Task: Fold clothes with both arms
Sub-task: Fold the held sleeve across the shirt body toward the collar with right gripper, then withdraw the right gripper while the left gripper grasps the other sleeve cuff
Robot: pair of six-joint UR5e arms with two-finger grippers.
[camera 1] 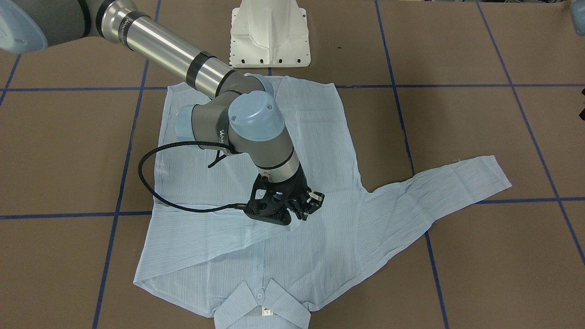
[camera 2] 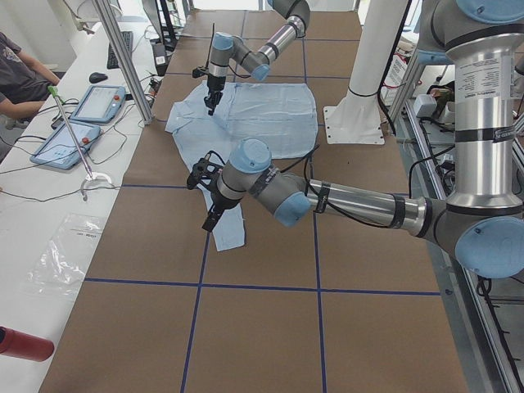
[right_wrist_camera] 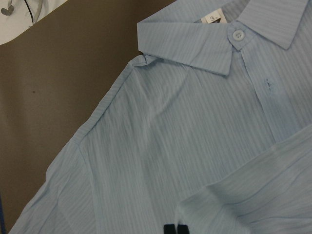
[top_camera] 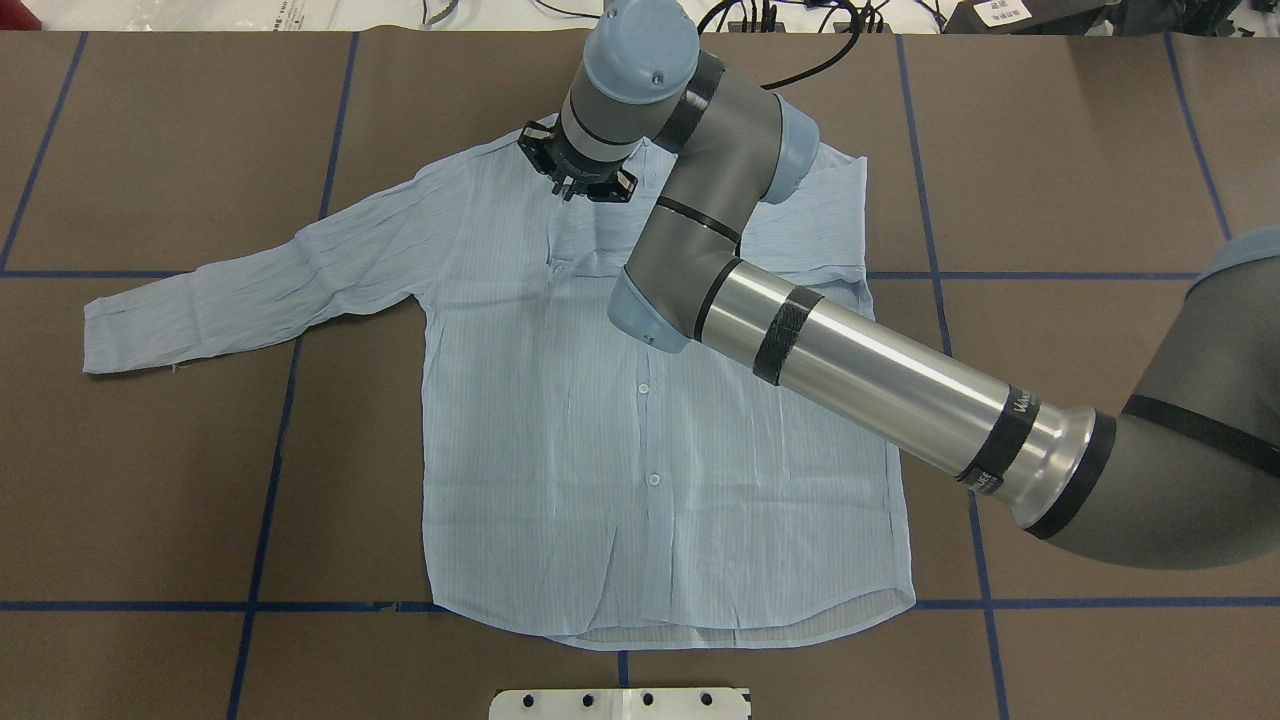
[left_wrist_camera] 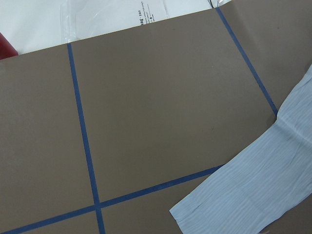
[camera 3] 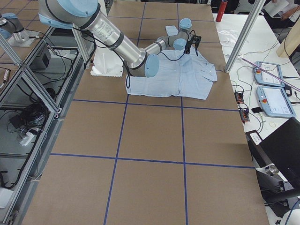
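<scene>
Overhead: high behind pedestal base [top_camera: 620, 703], aimed forward and down. Front: across table [camera 1: 502, 274], facing base, steep. Sides: well back at left and right table ends, aimed along it. Wrists: close; left over bare table beside sleeve [left_wrist_camera: 253, 180], right over collar [right_wrist_camera: 195, 44]. Shared by all six: shirt [top_camera: 560, 420].

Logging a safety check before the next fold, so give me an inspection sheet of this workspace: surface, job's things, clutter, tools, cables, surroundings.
Surface: brown table with a blue tape grid.
Job's things: light-blue shirt lies front up; folded sleeve crosses the chest, spread sleeve lies out sideways.
Clutter: nothing seen by the shirt.
Tools: right tool at the folded cuff, fingertips together; grip on cloth unclear. Left tool near the spread cuff; fully open.
Cables: black cable loops over the shirt.
Surroundings: white pedestal, side bench with control tablets, seated person.
</scene>
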